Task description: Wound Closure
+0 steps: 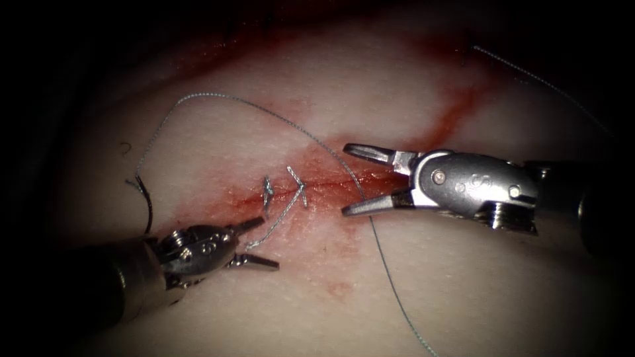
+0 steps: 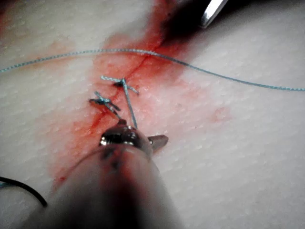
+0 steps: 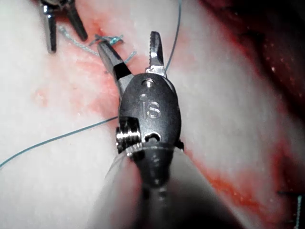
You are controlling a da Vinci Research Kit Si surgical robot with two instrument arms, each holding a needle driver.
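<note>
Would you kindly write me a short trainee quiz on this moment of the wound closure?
1. True or false: the right tool grips the needle.
2. The left tool has its jaws: A open, holding nothing; B shut on thread.
3. Fill in: the needle lies free on the tissue, to the ____ of the cut.
Key: 1 false, its jaws are open and empty; 2 A; 3 left.

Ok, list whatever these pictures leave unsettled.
- Needle, left of the cut: its lower end runs behind the left tool in the endoscope view; whether it enters the tissue is unclear.
- Thread: cut off by the endoscope view's bottom edge.
The left tool and the right tool stand open, holding nothing.
</note>
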